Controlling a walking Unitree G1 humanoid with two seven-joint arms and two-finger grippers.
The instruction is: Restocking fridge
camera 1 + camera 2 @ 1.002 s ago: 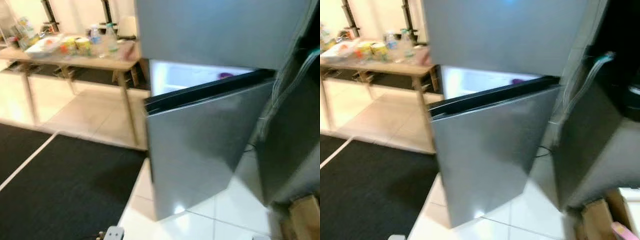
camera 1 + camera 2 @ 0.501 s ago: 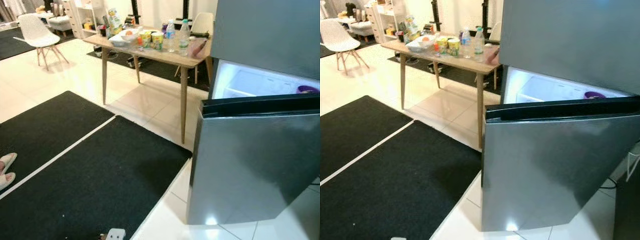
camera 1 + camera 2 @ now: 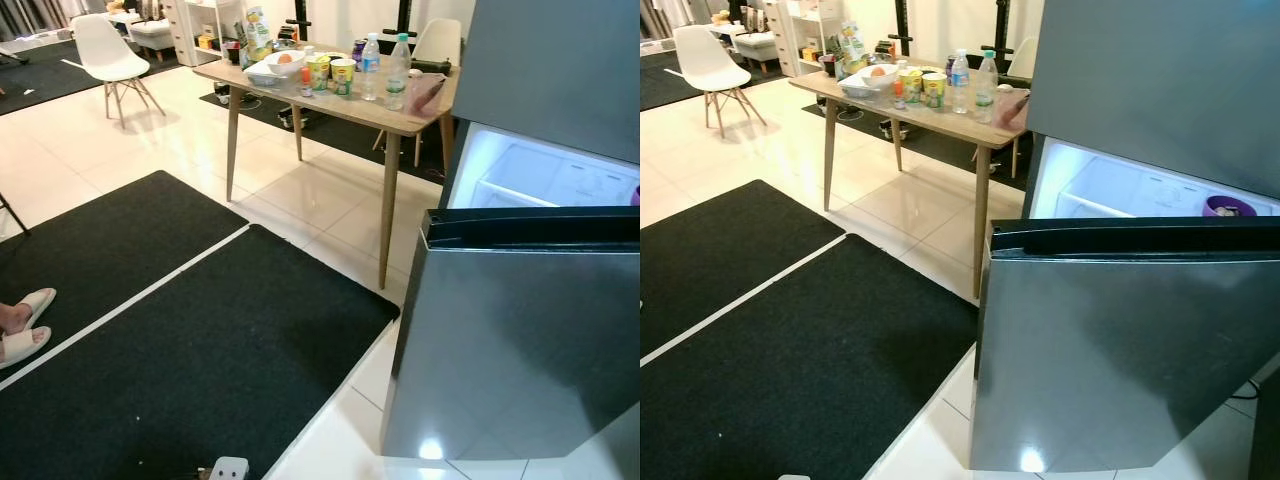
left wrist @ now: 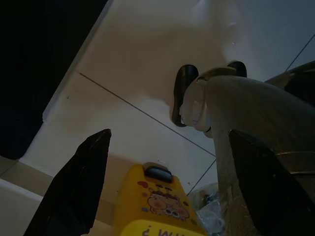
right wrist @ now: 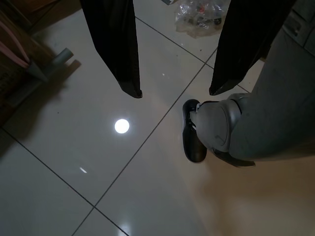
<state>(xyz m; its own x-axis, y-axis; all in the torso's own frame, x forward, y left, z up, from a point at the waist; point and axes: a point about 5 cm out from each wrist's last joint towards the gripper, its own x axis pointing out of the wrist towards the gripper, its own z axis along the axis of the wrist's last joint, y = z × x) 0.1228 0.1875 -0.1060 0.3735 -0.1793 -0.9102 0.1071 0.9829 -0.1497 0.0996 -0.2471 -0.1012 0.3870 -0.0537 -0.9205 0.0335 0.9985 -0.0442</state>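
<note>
Glossy cream floor tiles [image 3: 300,190] are seen across the room, with two black mats [image 3: 180,350] laid at the near left, parted by a pale strip. On the right stands the steel fridge [image 3: 1160,90], upright, its long axis vertical; its lower door [image 3: 1130,350] is swung out toward the near side, the black top edge running left to right, and the lit white interior [image 3: 1120,190] is exposed behind it, with a purple bowl [image 3: 1228,207] at its right. Open floor is left between the door's left edge and the mats. Farther back, just left of the fridge, a wooden table [image 3: 330,95] is loaded with water bottles [image 3: 399,72], cups and a white bowl [image 3: 268,70]; a white chair [image 3: 108,55] is placed far left, well apart. A slippered foot [image 3: 22,330] is visible at the near left edge. The left gripper [image 4: 162,187] is spread wide, a yellow cartooned case standing on the floor below its empty fingers. The right gripper [image 5: 174,93] hangs parted, holding nothing, over the tiles beside the robot's foot [image 5: 197,135].
</note>
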